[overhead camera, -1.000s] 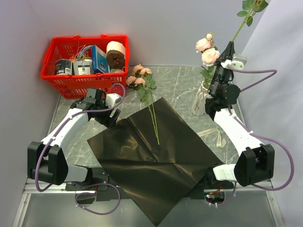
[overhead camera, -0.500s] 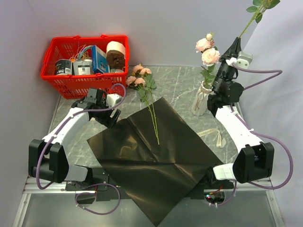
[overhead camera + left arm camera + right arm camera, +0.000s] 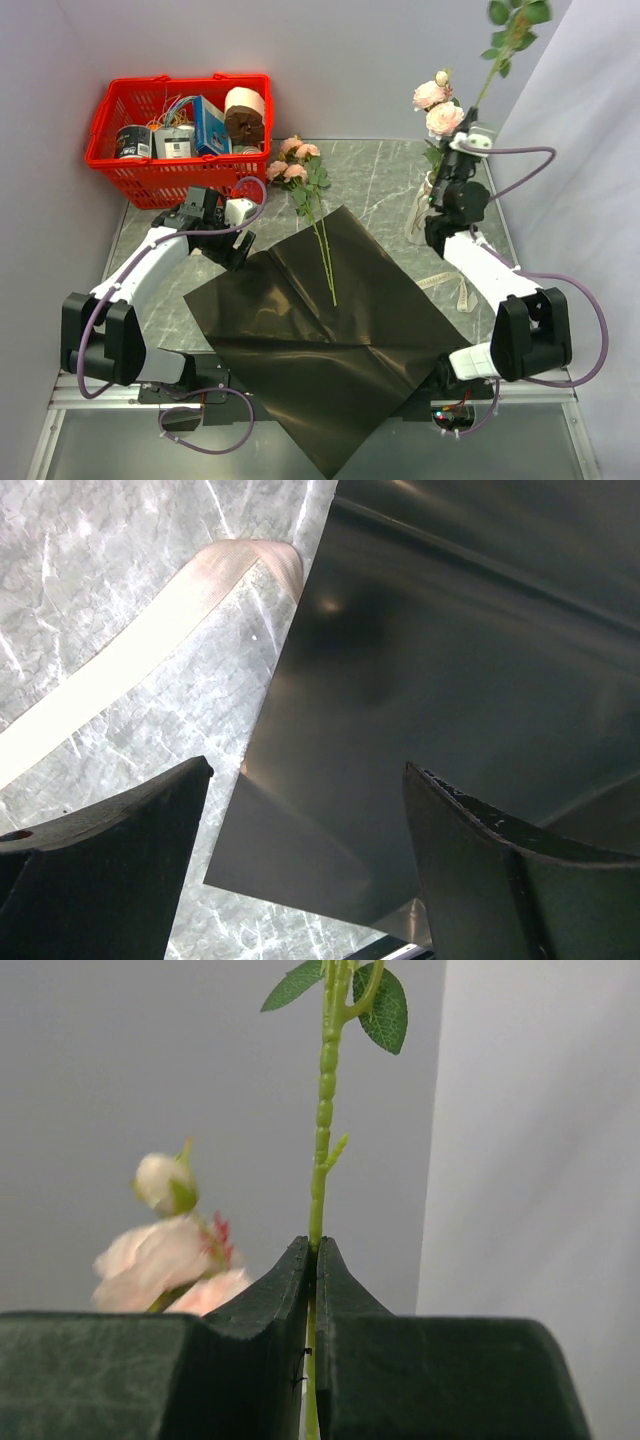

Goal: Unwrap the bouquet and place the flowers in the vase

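Stem [image 3: 322, 1130] clamped in right gripper [image 3: 313, 1260] at upper right, left gripper [image 3: 308, 770] apart; could tip vase [image 3: 418, 220] if lowered off-centre.

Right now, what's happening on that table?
The right gripper is shut on a green flower stem, holding it upright in the air next to the white vase, which has pink roses in it. The left gripper is open and holds nothing. It sits low over the edge of the dark wrapping paper, near a cream ribbon. One more bunch of roses lies across the table and the unfolded paper.
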### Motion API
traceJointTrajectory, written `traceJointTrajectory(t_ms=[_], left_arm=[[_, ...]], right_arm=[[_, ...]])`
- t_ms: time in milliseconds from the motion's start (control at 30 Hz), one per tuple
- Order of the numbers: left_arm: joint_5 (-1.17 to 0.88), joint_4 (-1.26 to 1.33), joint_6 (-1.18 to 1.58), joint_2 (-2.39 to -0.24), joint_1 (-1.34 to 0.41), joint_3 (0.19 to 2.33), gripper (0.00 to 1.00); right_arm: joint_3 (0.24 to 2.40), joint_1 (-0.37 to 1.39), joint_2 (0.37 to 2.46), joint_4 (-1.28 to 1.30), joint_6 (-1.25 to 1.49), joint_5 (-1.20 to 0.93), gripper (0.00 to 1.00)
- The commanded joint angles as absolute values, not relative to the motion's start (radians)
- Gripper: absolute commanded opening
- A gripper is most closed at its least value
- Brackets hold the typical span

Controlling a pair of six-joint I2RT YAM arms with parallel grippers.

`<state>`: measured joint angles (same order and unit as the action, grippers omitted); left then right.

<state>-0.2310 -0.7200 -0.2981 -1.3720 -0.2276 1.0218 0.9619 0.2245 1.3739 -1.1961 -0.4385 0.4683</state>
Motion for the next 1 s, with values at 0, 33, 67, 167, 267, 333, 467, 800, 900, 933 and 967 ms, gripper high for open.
traceJointTrajectory(t_ms=[0, 33, 67, 167, 267, 333, 467, 800, 900, 933, 967], left_arm=[[-0.255, -0.695, -0.296, -1.333, -0.222, 1.043, 0.84], [-0.256, -0.695, -0.293, -1.33, -0.222, 1.043, 0.84], [-0.258, -0.695, -0.291, -1.327, -0.222, 1.043, 0.84], [-0.261, -0.698, -0.288, -1.31, -0.222, 1.043, 0.84], [-0.261, -0.704, -0.291, -1.284, -0.222, 1.039, 0.85], [-0.258, -0.709, -0.293, -1.27, -0.222, 1.032, 0.85], [-0.25, -0.701, -0.295, -1.235, -0.221, 1.005, 0.85], [-0.25, -0.716, -0.275, -1.22, -0.221, 1.026, 0.86], [-0.244, -0.719, -0.267, -1.223, -0.221, 1.032, 0.86], [-0.238, -0.721, -0.267, -1.223, -0.221, 1.034, 0.86], [-0.235, -0.722, -0.267, -1.224, -0.221, 1.035, 0.86]], right_arm=[[0.936, 0.32, 1.27, -1.181, -0.537, 0.512, 0.19], [0.919, 0.354, 1.256, -1.149, -0.549, 0.518, 0.44], [0.905, 0.376, 1.226, -1.147, -0.552, 0.534, 0.5], [0.865, 0.437, 1.18, -1.149, -0.555, 0.58, 0.65], [0.862, 0.46, 1.151, -1.095, -0.535, 0.646, 0.68], [0.874, 0.477, 1.131, -1.049, -0.522, 0.707, 0.73], [0.85, 0.621, 1.033, -0.919, -0.502, 0.755, 0.75], [0.844, 1.018, 1.051, -0.685, -0.407, 0.887, 0.75], [0.845, 1.071, 1.127, -0.615, -0.304, 0.897, 0.75], [0.854, 1.086, 1.167, -0.522, -0.264, 0.882, 0.74], [0.865, 1.088, 1.19, -0.468, -0.218, 0.864, 0.73]])
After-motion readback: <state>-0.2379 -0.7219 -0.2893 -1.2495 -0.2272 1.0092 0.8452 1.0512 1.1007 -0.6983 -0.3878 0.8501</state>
